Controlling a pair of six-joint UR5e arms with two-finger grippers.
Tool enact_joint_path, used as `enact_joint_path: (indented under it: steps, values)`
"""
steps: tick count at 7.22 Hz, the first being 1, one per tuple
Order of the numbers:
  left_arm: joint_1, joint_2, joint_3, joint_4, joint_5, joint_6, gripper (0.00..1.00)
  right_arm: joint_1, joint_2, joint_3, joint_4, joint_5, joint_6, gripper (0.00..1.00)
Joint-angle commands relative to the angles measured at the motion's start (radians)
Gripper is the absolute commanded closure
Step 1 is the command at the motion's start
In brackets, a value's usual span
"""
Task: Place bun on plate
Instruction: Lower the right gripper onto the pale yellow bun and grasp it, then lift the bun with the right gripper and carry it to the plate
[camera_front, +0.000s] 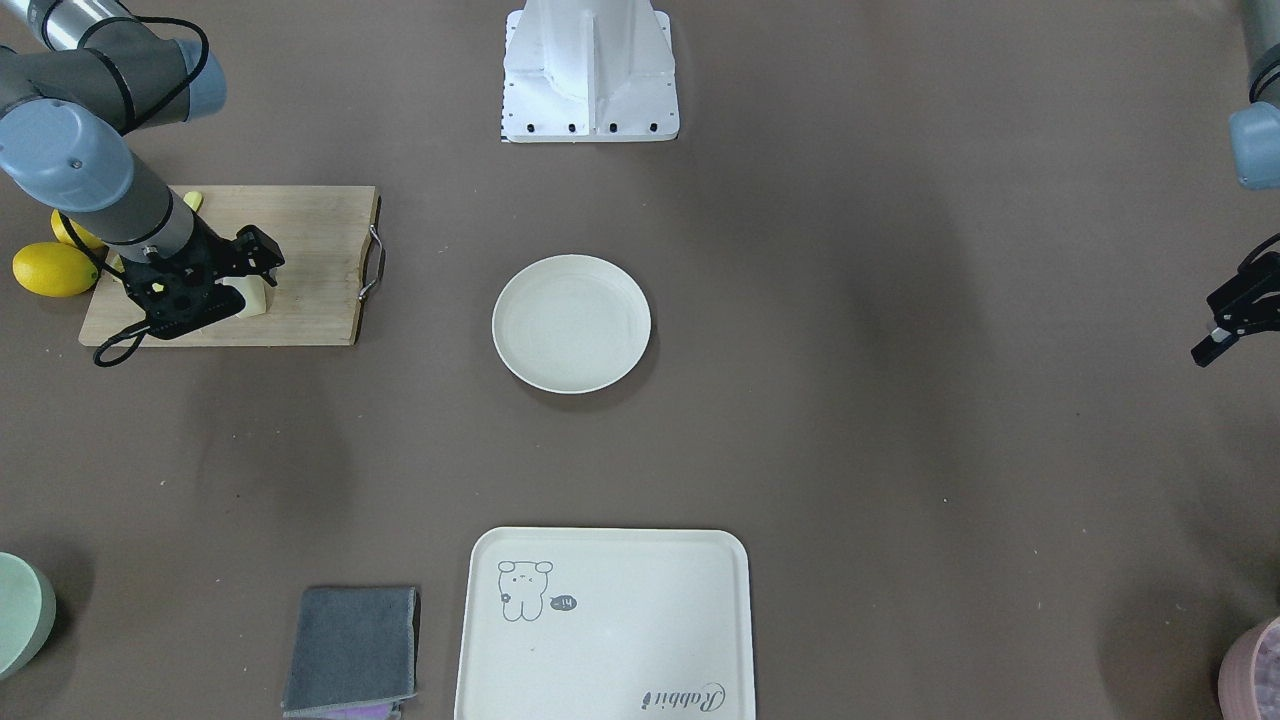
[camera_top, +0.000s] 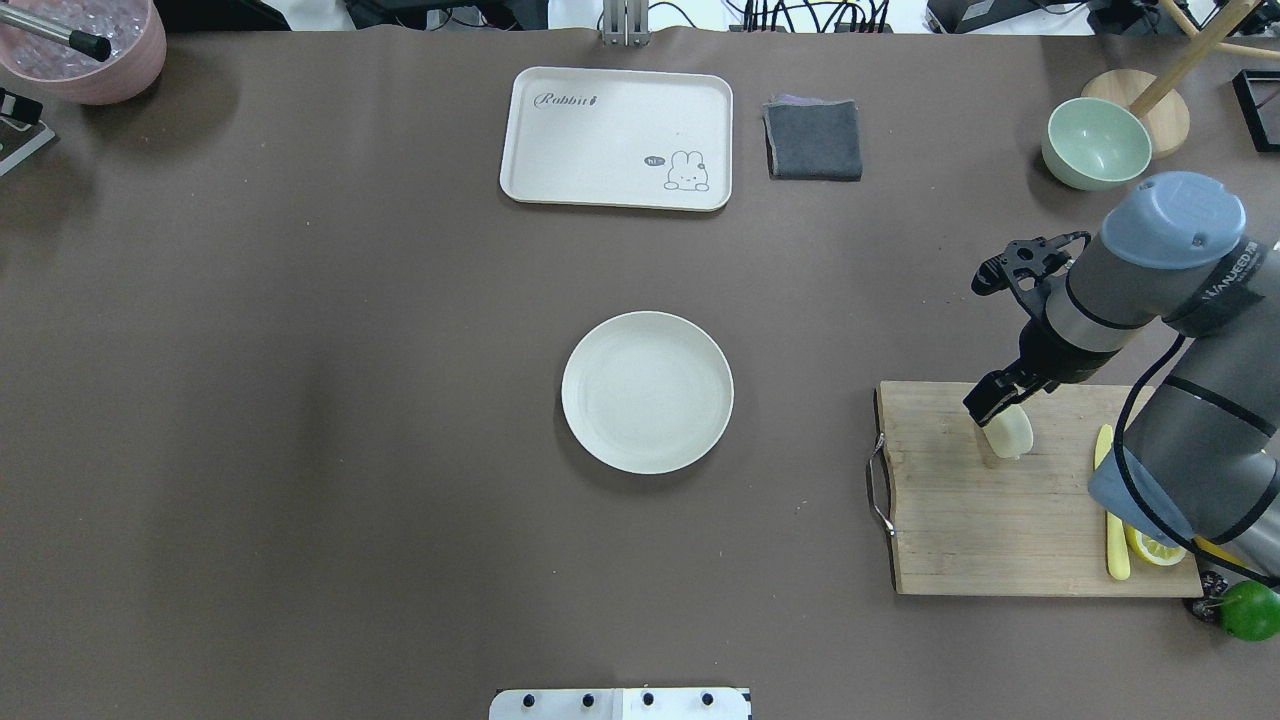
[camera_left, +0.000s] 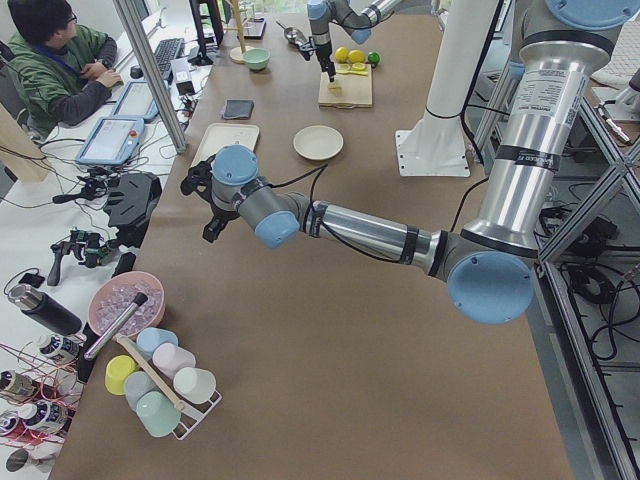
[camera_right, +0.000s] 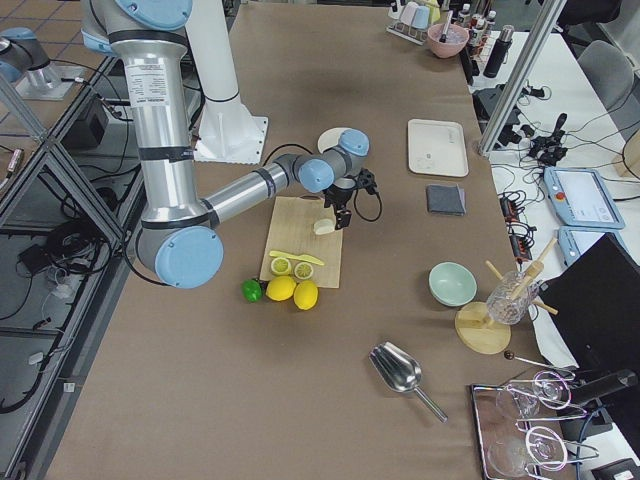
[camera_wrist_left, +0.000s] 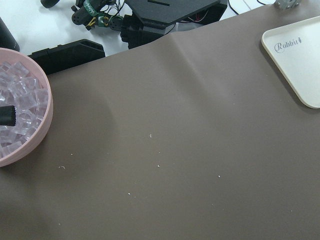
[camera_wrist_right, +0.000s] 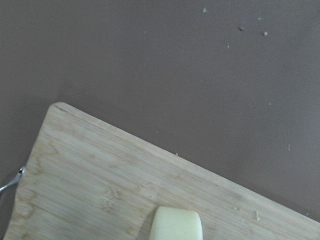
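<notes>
Open above one bun (camera_top: 1008, 434) (one plate (camera_top: 647, 391) apart) is the right tool (camera_top: 993, 408).

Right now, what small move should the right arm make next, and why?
Probably lower to the bun. The right pincer seems open above the bun, low over the board, and the plate lies apart from it, bare.

Brown table covering (camera_wrist_left: 190, 150) fills most of the frame, scattered with pale specks. Pink bowl (camera_wrist_left: 35, 147) of ice cubes (camera_wrist_left: 20, 92) sits at the left edge, cut off by it, with 1 black-tipped object (camera_wrist_left: 7, 115) inside. Cream tray (camera_wrist_left: 300, 65) lettered "Rabbit" occupies the upper right corner. Black equipment (camera_wrist_left: 170, 12) lies beyond the table edge, along the top.
</notes>
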Motion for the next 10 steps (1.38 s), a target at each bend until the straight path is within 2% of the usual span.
enact_joint_path:
  steps: [1,2,4,5,7,9,10]
  values:
    - [-0.002,0.006,-0.008,0.0,0.017,-0.001,0.02,-0.033,-0.002,-0.003,0.0,-0.033,0.058,0.06]
    - [-0.002,0.008,-0.005,0.0,0.022,0.001,0.02,-0.051,0.002,0.001,0.009,-0.035,0.128,0.27]
    - [0.0,0.047,-0.051,0.0,0.057,0.001,0.02,-0.062,-0.039,-0.009,0.101,-0.05,0.185,0.84]
    - [0.0,0.054,-0.063,0.0,0.059,0.001,0.02,-0.065,-0.053,-0.009,0.119,-0.056,0.184,1.0]
    - [-0.002,0.054,-0.066,0.0,0.056,-0.001,0.02,-0.065,-0.035,0.015,0.13,-0.079,0.185,1.0]
    - [0.0,0.052,-0.066,0.005,0.046,-0.004,0.02,0.043,0.071,0.069,0.12,-0.067,0.19,1.0]
    - [0.003,0.051,-0.062,0.008,0.028,-0.011,0.02,0.056,0.146,0.074,0.123,-0.073,0.219,1.0]
